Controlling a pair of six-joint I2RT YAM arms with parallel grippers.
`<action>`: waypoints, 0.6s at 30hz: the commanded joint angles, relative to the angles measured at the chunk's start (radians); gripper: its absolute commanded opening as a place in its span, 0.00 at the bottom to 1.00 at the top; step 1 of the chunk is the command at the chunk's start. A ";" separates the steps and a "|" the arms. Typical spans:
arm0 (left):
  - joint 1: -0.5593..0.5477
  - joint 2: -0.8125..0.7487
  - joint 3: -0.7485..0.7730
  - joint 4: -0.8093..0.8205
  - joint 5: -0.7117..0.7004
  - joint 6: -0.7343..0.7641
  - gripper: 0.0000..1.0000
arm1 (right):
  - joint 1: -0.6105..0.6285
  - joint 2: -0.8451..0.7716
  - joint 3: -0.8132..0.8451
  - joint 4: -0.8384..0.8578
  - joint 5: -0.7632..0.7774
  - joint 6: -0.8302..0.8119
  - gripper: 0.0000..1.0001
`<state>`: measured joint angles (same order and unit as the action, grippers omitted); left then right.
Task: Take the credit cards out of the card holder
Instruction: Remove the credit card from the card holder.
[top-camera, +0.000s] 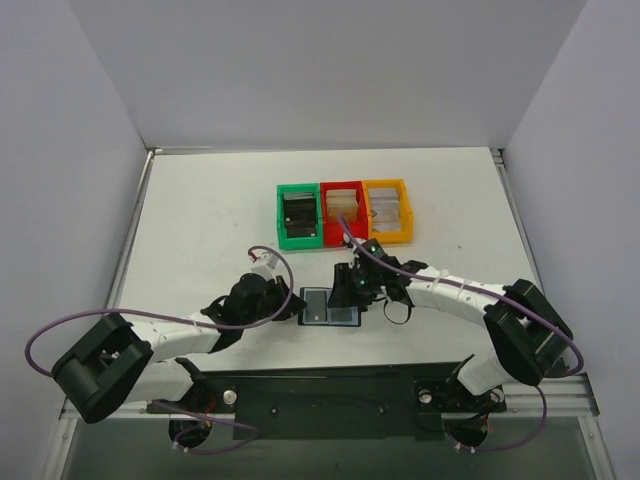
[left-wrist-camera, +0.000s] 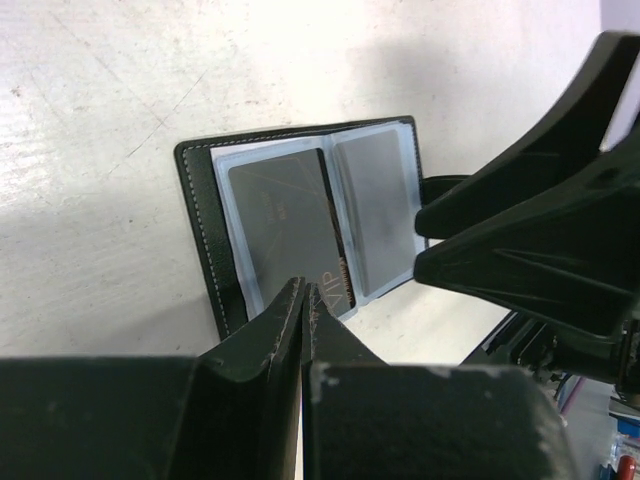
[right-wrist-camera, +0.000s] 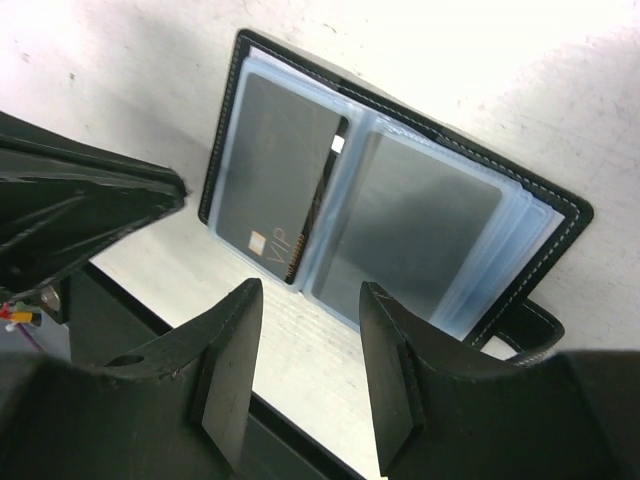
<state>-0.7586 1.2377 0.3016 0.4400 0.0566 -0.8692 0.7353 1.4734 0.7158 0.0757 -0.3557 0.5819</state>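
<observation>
The black card holder (top-camera: 330, 307) lies open on the table near the front edge, its grey-blue pockets facing up. A dark credit card marked VIP (left-wrist-camera: 285, 225) sits in one pocket and also shows in the right wrist view (right-wrist-camera: 275, 190). A greyish card (right-wrist-camera: 410, 230) fills the other pocket (left-wrist-camera: 375, 205). My left gripper (left-wrist-camera: 303, 290) is shut, with its tips at the near edge of the VIP card and nothing visible between them. My right gripper (right-wrist-camera: 312, 295) is open and empty, just above the holder's open edge. The snap tab (right-wrist-camera: 525, 325) sticks out sideways.
A green bin (top-camera: 299, 217), a red bin (top-camera: 343, 210) and a yellow bin (top-camera: 388, 210) stand side by side behind the holder, each with a stack in it. The table's front edge and a black rail lie close below the holder.
</observation>
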 joint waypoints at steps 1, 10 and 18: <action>-0.005 0.031 0.037 0.009 -0.012 0.021 0.10 | 0.013 -0.025 0.057 -0.017 0.003 0.016 0.40; -0.007 0.083 0.045 0.016 -0.023 0.024 0.10 | 0.021 0.040 0.094 0.018 -0.014 0.038 0.40; -0.007 0.117 0.051 0.026 -0.021 0.027 0.10 | 0.021 0.094 0.102 0.047 -0.032 0.053 0.39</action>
<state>-0.7601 1.3437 0.3168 0.4377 0.0490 -0.8555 0.7479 1.5524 0.7891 0.1013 -0.3687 0.6220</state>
